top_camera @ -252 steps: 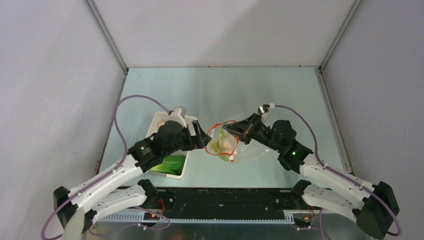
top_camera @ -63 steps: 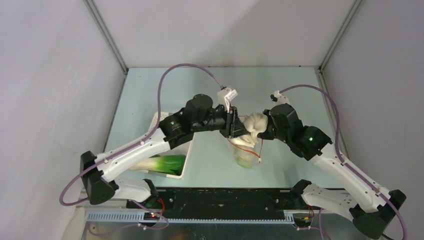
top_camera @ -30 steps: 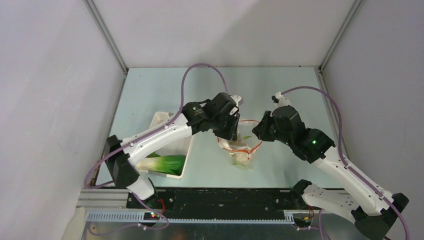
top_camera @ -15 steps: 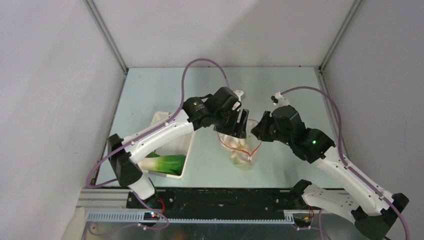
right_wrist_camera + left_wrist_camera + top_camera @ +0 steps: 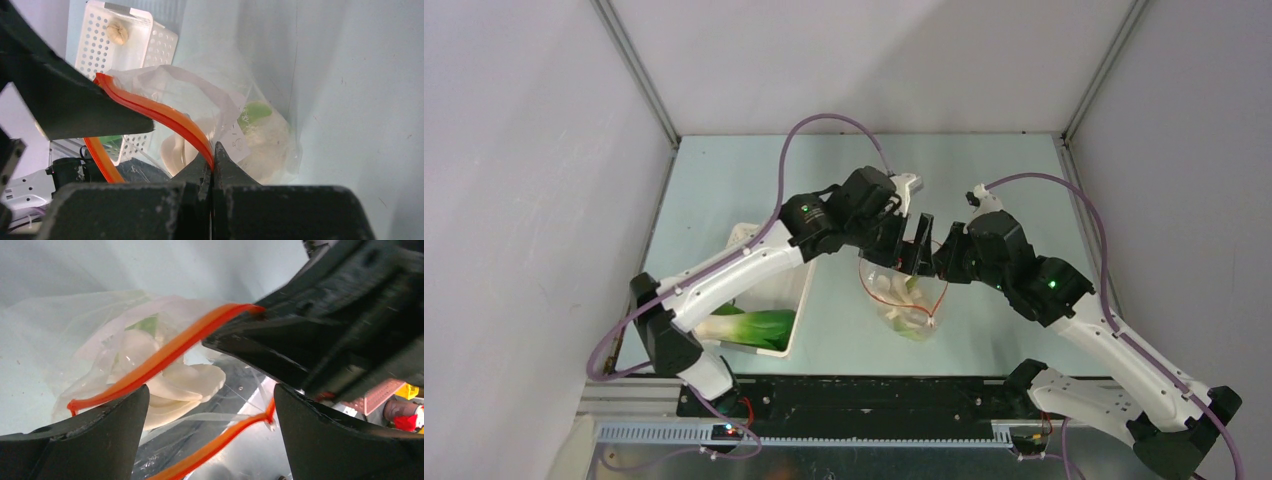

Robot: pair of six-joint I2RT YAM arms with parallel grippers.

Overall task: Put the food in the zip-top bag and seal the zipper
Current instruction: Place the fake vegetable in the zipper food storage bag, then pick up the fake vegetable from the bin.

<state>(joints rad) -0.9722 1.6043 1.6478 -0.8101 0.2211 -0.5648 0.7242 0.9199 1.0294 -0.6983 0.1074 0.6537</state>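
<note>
Top external: zip-top bag (image 5: 908, 310) mid-table between both arms, near the white basket (image 5: 744, 238). Left wrist: left gripper (image 5: 210, 390) spread wide over the bag's mouth, gripping nothing; white food (image 5: 192, 382) inside (a green scrap too). Right wrist: right gripper (image 5: 212, 167) pressed together, pinching the zipper (image 5: 165, 117).

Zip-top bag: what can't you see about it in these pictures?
- Top view: the left gripper and right gripper cover much of the zip-top bag's mouth.
- Left wrist view: the right gripper's black body hides where the zipper ends.
- Right wrist view: the left gripper's dark finger hides part of the white basket.
- Both wrist views: crinkled plastic blurs the food, so pieces can't be counted.
</note>
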